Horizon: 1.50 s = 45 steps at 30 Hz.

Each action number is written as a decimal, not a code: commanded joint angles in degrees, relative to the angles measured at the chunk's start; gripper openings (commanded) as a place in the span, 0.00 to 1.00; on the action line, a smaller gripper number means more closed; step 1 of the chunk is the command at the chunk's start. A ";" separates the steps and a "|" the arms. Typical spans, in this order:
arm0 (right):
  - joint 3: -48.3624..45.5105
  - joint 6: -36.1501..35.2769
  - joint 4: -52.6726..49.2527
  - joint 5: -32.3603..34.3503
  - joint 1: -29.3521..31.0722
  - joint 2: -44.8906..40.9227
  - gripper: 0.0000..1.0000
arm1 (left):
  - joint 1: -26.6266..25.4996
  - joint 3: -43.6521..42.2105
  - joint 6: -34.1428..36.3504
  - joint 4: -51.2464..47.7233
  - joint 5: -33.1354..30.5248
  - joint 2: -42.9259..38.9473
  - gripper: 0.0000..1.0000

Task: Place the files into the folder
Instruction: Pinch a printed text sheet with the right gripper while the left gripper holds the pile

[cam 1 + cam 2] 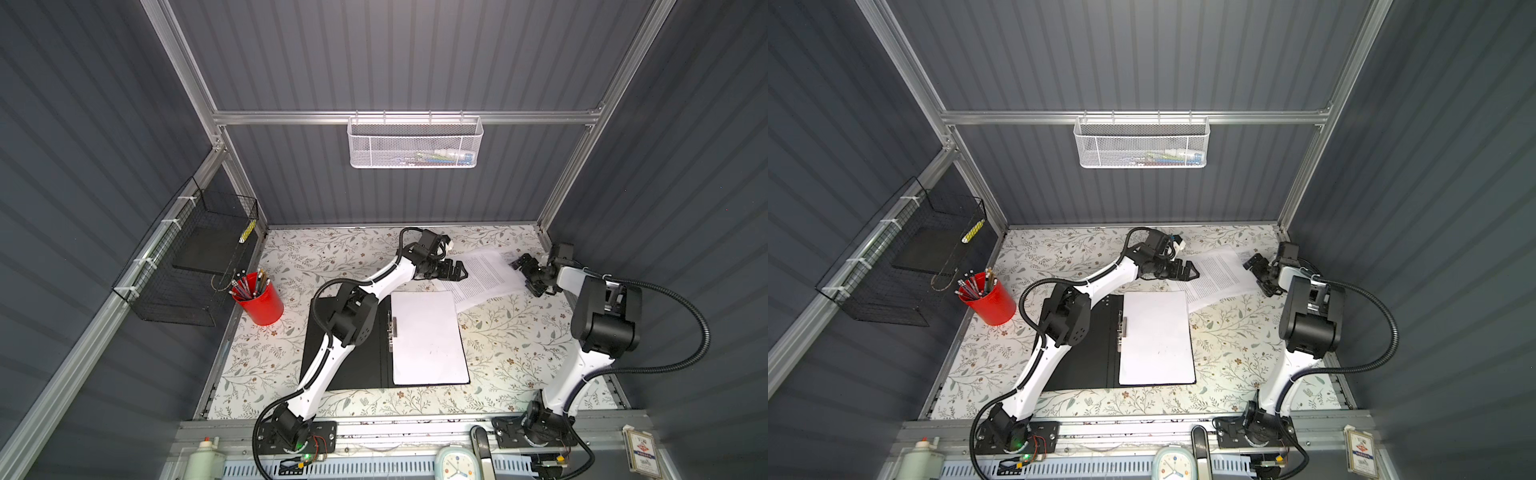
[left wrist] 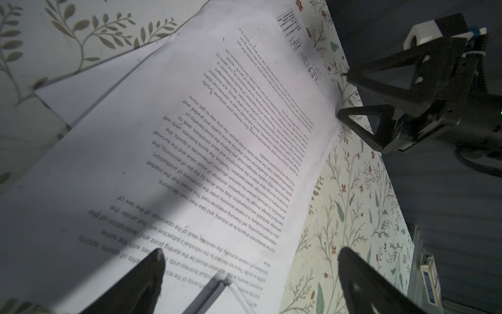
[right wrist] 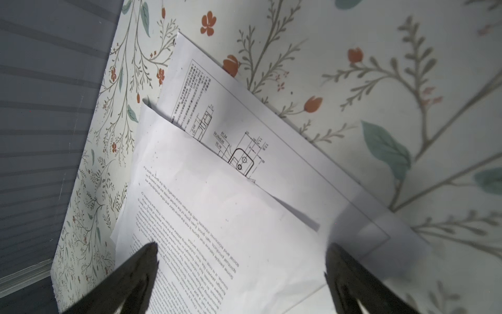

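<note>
Left gripper (image 1: 460, 270), right gripper (image 1: 521, 276): jaws wide, empty | floral table (image 1: 511, 345), grey ribbed walls (image 1: 374, 62) | files (image 1: 486, 274) run roughly 8-to-2 | folder (image 1: 365, 361) open, 12-to-6

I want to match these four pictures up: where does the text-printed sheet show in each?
In a top view: text-printed sheet, far side, right of centre.
In a top view: same spot.
Left wrist view: fills the middle.
Right wrist view: across the middle.
Shared landmark: the floral table cover.
</note>
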 commanded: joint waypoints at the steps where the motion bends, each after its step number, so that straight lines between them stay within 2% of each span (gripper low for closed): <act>1: 1.56 1.15 0.74 -1.71 -0.15 1.01 0.96 | -0.36 2.05 -0.32 -1.96 1.22 1.72 1.00; 10: 3.55 2.89 -2.51 -4.15 -0.13 3.19 0.95 | -0.36 2.47 1.00 -6.01 1.05 4.49 1.00; 19: 2.88 4.68 -2.27 -10.75 0.97 3.67 0.94 | -0.35 1.56 1.27 -6.40 1.72 4.63 1.00; 28: -2.25 7.78 4.67 -16.01 4.35 3.31 0.92 | -0.35 1.57 1.35 -6.54 2.25 4.87 1.00; 38: -9.43 12.60 14.91 -18.11 7.85 0.22 0.91 | -0.36 1.92 1.62 -6.92 2.80 5.27 1.00; 45: -12.58 14.59 19.48 -17.13 9.58 -2.00 0.77 | -0.27 1.47 1.31 -6.54 3.08 5.12 1.00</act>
